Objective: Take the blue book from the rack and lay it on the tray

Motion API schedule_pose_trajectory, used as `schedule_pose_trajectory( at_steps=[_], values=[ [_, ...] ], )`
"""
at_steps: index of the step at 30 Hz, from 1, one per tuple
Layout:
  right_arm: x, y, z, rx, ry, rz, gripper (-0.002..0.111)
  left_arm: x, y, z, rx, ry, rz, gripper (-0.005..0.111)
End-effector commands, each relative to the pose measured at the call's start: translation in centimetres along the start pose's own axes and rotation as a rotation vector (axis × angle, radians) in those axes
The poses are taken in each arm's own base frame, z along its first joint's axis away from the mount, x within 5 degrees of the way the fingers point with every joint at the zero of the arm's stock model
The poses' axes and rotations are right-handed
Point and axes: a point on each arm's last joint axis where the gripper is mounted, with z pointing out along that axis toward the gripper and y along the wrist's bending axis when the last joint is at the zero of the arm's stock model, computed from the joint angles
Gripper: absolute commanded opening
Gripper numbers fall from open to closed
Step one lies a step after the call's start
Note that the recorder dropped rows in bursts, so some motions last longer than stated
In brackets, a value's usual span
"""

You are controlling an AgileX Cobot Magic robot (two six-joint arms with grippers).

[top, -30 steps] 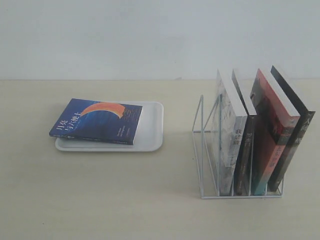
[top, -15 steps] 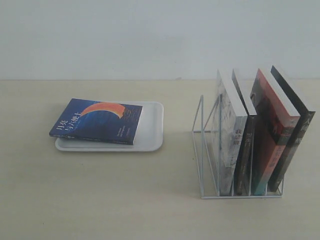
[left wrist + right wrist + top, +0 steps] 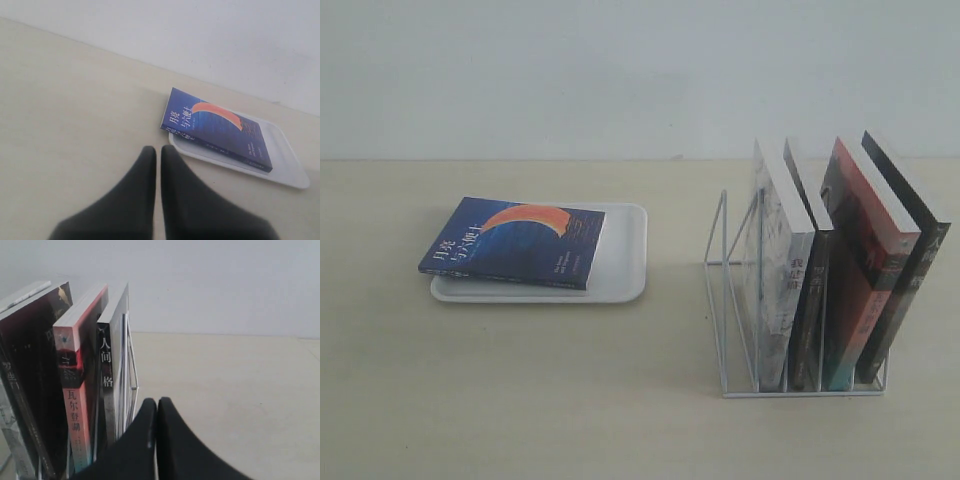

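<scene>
The blue book (image 3: 515, 242) with its orange-red crescent lies flat on the white tray (image 3: 625, 262), overhanging the tray's left end. It shows again in the left wrist view as the blue book (image 3: 216, 127) on the tray (image 3: 280, 160). My left gripper (image 3: 158, 150) is shut and empty. The white wire rack (image 3: 735, 300) stands at the right with several upright books and one empty left slot. My right gripper (image 3: 157, 401) is shut and empty beside the rack (image 3: 131, 372). No arm shows in the exterior view.
In the rack stand a grey-white book (image 3: 782, 262), a dark book (image 3: 810, 300), a red-orange book (image 3: 860, 255) and a black book (image 3: 910, 255). Bare beige tabletop (image 3: 570, 390) spreads in front of tray and rack. A pale wall runs behind.
</scene>
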Motion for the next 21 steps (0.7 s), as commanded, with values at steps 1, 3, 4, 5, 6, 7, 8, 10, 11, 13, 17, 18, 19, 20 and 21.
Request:
schedule_pose_trajectory(
  at_steps=[1, 3, 4, 5, 6, 7, 8, 10, 11, 13, 17, 18, 19, 20, 21],
  values=[
    [0.1, 0.1, 0.0, -0.006, -0.001, -0.008, 0.0, -0.1, -0.1, 0.0, 0.005, -0.015, 0.001, 0.004],
    [0.1, 0.0, 0.0, -0.004, 0.001, 0.013, 0.0, -0.1, -0.1, 0.0, 0.005, -0.015, 0.001, 0.004],
    [0.2, 0.0, 0.0, -0.002, 0.011, 0.032, 0.0, -0.1, -0.1, 0.0, 0.005, -0.015, 0.001, 0.004],
    [0.3, 0.0, 0.0, 0.0, 0.023, 0.052, 0.0, -0.1, -0.1, 0.0, 0.005, -0.015, 0.001, 0.004],
    [0.5, 0.0, 0.0, 0.0, 0.037, 0.072, 0.0, -0.1, -0.1, 0.0, 0.005, -0.015, 0.001, 0.004],
    [0.7, 0.0, 0.0, 0.001, 0.046, 0.079, 0.0, -0.1, -0.1, 0.0, 0.005, -0.015, 0.001, 0.004],
    [0.8, 0.0, 0.0, 0.0, 0.04, 0.083, 0.0, -0.1, -0.1, 0.0, 0.005, -0.015, 0.001, 0.004],
    [0.7, 0.0, 0.1, 0.0, 0.028, 0.085, 0.0, -0.1, -0.1, 0.0, 0.005, -0.015, 0.001, 0.004],
    [0.9, 0.0, 0.0, 0.0, 0.052, 0.085, 0.0, -0.1, -0.1, 0.0, 0.005, -0.015, 0.001, 0.004],
    [1.4, 0.0, 0.0, 0.0, 0.105, 0.071, 0.0, -0.1, -0.1, 0.0, 0.005, -0.015, 0.001, 0.004],
    [1.8, 0.1, -0.1, -0.003, 0.156, 0.025, 0.0, -0.1, -0.1, 0.0, 0.005, -0.015, 0.001, 0.004],
    [1.8, 0.1, -0.1, -0.003, 0.156, 0.023, 0.0, -0.1, -0.1, 0.0, 0.005, -0.015, 0.001, 0.004],
    [1.8, 0.0, -0.1, -0.002, 0.156, 0.021, 0.0, -0.1, -0.1, 0.0, 0.005, -0.015, 0.001, 0.004],
    [1.8, 0.0, -0.1, -0.002, 0.156, 0.019, 0.0, -0.1, -0.1, 0.0, 0.005, -0.015, 0.001, 0.004],
    [1.8, 0.0, -0.1, -0.002, 0.156, 0.019, 0.0, -0.1, -0.1, 0.0, 0.005, -0.015, 0.001, 0.004]
  ],
)
